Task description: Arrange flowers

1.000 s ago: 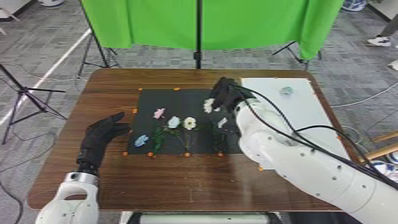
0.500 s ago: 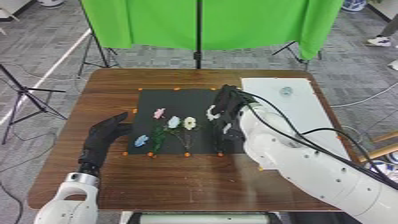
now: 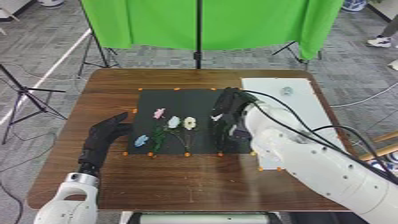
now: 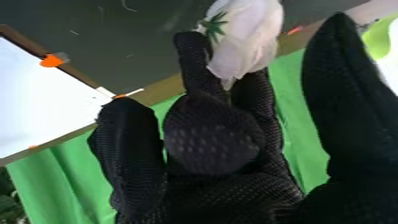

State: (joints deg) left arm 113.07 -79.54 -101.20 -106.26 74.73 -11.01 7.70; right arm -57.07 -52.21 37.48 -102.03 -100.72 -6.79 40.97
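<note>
The right hand [image 3: 227, 107], its fingers curled round a white flower [image 4: 247, 42], is at the right side of the mat [image 3: 185, 100]; the left hand [image 3: 107, 132] rests loosely extended to its left. Light and likely crushable, the bloom is best taken by its stem. On the mat: 1 pink flower [image 3: 159, 113], 1 pale flower [image 3: 174, 122], 1 cream flower [image 3: 189, 123], 1 blue flower [image 3: 140, 141]; others may be hidden.

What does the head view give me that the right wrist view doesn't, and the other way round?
Head view: the left hand, the pink flower and the blue flower.
Right wrist view: small green leaves close up, against the white flower.
Both: the right hand, white sheet and green curtain.
</note>
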